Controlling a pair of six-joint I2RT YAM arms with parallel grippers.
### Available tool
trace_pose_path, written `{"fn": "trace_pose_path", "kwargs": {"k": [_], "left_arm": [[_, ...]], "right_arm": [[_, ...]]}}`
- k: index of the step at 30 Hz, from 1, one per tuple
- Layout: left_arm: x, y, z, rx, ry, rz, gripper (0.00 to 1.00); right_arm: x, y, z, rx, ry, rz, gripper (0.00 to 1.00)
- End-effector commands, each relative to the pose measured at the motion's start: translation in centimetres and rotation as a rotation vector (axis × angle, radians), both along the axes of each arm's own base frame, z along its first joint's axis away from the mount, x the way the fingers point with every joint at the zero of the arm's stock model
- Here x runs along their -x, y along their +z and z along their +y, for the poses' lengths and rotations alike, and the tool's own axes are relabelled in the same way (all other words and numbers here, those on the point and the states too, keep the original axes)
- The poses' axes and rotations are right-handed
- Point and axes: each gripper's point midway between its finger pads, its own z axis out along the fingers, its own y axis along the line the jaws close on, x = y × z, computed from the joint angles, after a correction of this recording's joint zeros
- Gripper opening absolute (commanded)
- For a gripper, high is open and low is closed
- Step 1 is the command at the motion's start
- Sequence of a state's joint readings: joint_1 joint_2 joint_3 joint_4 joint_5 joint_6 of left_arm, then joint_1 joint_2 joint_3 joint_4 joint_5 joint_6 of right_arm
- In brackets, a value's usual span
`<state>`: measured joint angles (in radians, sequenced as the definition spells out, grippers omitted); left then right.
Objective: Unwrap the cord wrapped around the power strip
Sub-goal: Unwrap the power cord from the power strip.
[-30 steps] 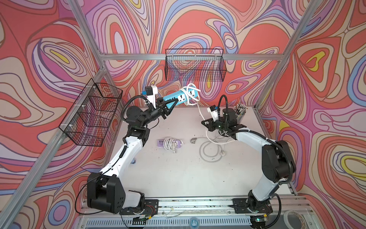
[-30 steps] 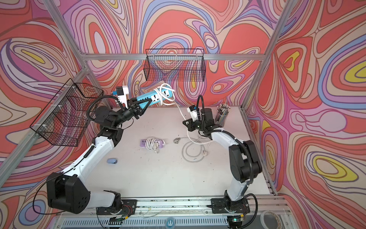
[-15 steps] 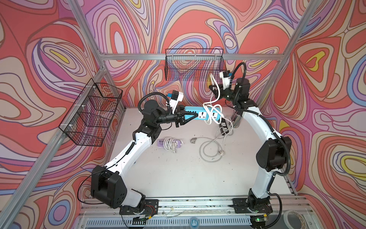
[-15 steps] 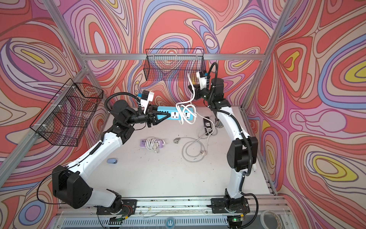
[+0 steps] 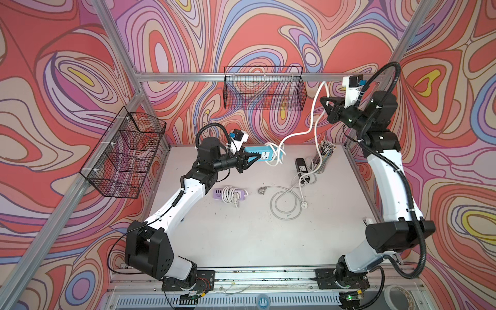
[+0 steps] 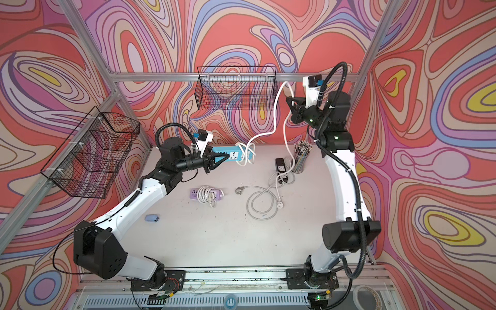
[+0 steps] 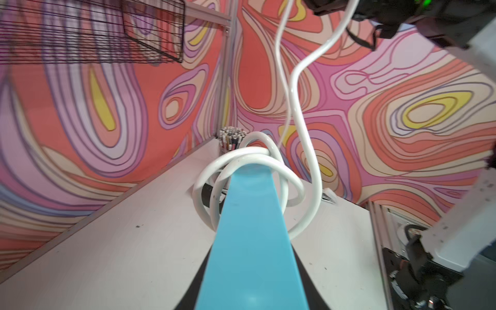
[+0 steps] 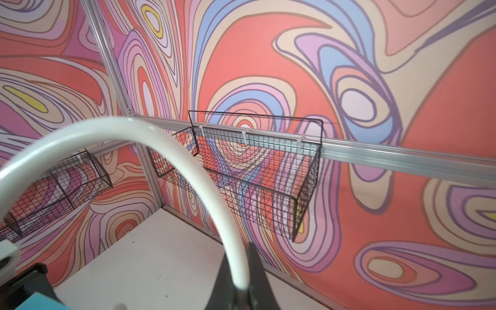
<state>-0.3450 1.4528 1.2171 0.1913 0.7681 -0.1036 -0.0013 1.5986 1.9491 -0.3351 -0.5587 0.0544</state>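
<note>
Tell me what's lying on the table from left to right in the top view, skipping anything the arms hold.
In a top view: small blue object → purple power strip → grey plug → black power strip → cup of pencils.

A robotics lab test cell: two white-and-black robot arms (image 5: pixel 185 198) stand mounted on a metal rail (image 5: pixel 268 275) along the bottom edge of the picture, over a bare white tabletop (image 5: pixel 241 236) at centre. Aluminium frame posts (image 5: pixel 123 45), swirl-printed backdrop walls (image 5: pixel 53 80) on every side and black wire baskets (image 5: pixel 264 88) hung at upper centre and left enclose it
</note>
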Motion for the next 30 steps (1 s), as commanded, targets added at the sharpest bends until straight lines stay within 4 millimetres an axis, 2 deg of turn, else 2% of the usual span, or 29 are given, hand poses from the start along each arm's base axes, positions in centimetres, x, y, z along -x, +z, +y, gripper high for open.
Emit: {"fn": "trace_pose_path", "kwargs": {"k": [1,7,11,14,23,30], "left_arm": [[-1.6,4.0,3.4,0.033,0.198,-0.188,0.00],[-2.7,6.2,8.5,0.077,0.432,-0.302,0.00],[-3.0,7.6,11.3,0.111,0.542,-0.355,0.00],[-2.9,8.4,12.5,0.130,0.592,-0.387,0.00],[-1.6,10.3,14.8,0.178,0.663,-0.454,0.00],[-0.6,11.3,15.4,0.213,0.669,-0.473,0.00]], "right_arm": [[1.0,-2.9,-1.9,0.055,-0.120,0.092,0.00],[1.8,-10.5,-6.2,0.126,-0.352,0.296,0.00],[2.5,-15.0,-10.0,0.113,-0.544,0.399,0.00],[2.8,-18.6,-11.0,0.065,-0.592,0.482,0.00],[3.0,-30.5,-8.8,-0.041,-0.498,0.714,0.00],[3.0,-37.6,-7.5,-0.080,-0.453,0.825,0.00]]}}
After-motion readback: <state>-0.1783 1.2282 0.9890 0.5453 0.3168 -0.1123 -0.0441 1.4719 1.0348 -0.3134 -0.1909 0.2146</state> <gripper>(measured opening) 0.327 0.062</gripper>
